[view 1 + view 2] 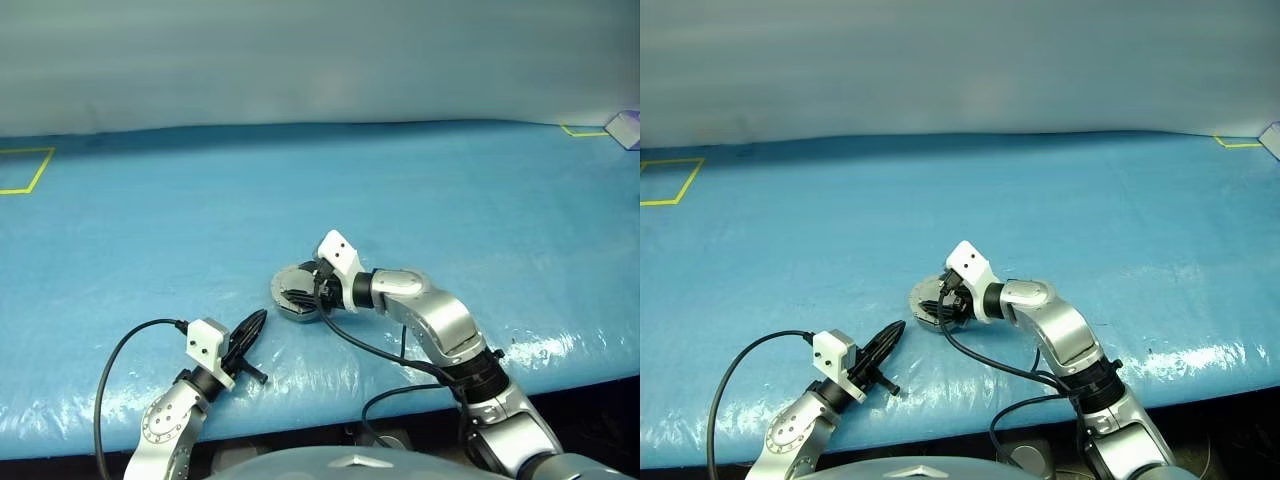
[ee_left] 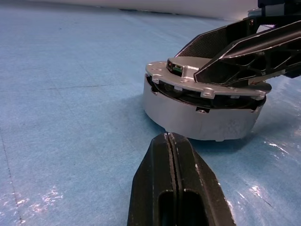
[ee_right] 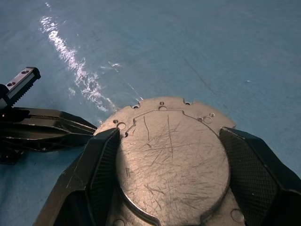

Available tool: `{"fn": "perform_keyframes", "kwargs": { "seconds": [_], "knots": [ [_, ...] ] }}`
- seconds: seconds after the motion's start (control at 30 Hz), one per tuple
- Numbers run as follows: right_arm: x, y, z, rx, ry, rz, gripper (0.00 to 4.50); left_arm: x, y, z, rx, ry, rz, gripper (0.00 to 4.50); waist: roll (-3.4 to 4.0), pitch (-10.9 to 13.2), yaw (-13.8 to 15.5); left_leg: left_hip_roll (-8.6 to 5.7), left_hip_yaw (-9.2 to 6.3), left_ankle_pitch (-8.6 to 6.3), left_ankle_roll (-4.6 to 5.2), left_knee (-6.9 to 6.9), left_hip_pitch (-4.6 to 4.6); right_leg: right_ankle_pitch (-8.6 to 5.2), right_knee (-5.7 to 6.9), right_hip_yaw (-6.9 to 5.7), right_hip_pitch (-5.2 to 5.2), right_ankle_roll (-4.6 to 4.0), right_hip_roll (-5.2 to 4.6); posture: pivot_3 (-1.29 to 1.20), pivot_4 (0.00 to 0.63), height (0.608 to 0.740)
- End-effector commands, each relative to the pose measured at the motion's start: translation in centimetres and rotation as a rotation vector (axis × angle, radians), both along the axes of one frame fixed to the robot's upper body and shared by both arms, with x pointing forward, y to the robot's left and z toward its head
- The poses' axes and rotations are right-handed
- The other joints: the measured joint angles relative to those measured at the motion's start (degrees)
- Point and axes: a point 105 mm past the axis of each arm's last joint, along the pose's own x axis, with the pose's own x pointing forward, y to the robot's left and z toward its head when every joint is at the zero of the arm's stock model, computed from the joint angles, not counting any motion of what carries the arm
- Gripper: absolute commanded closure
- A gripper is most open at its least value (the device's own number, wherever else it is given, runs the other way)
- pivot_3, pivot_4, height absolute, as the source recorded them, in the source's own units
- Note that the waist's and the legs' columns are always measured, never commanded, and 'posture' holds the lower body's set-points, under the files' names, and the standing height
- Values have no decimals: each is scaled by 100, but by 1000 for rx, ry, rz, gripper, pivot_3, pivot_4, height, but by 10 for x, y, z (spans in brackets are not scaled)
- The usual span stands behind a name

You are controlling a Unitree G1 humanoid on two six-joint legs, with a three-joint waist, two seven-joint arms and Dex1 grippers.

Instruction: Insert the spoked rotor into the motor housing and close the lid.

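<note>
The motor housing [image 2: 202, 117] is a silver puck standing on the blue table, in the middle and near the front. The lid [image 3: 169, 160] lies on top of it with its scratched grey outer face up. A thin dark gap remains along one side of the lid. My right gripper [image 3: 169, 134] reaches over it from the right, its two fingers [image 2: 244, 56] lying on the lid and closed against either side of its raised centre. My left gripper [image 1: 258, 322] is shut and empty, low over the table, pointing at the housing from the front left. The spoked rotor is hidden.
The blue plastic-covered table [image 1: 450, 220] stretches wide on all sides. Yellow tape marks [image 1: 25, 170] lie at the far left, and another tape mark [image 1: 585, 130] lies by a pale box [image 1: 626, 128] at the far right. The table's front edge [image 1: 330, 420] runs just behind my left gripper.
</note>
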Motion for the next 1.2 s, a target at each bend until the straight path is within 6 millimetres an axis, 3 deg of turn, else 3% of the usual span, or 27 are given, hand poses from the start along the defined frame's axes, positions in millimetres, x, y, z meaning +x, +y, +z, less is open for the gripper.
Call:
{"fn": "perform_keyframes", "kwargs": {
  "seconds": [0.03, 0.23, 0.63, 1.2],
  "knots": [
    [-8, -2, -20, -79, 41, -11, 1458, 0, -3, 6, 0, -39, -12, 4500, 0, 0, 1, 0, 0, 0, 0, 0, 0, 0, 0, 0, 0, 0, 0, 0, 150, 740],
    [-13, -3, -31, -145, -12, 28, 1458, -1, -2, 6, 9, -43, -11, 4500, 0, -2, -1, 0, 1, -1, -1, 1, 5, -1, -1, 0, 3, 1, -1, 0, 150, 740],
    [-8, -10, -44, -190, -2, -72, 1458, -1, -3, 6, 13, -42, -15, 4500, -4, -12, -8, 6, 1, -1, -1, 3, 12, -1, 0, -1, 7, 0, 1, 0, 150, 740],
    [-15, -9, -49, -188, 3, -18, 1458, -1, -5, 7, 12, -39, -18, 4500, -6, -20, -3, 5, 2, -1, -1, 4, 13, -1, 0, -2, 8, 1, -1, 0, 150, 740]
  ]
}}
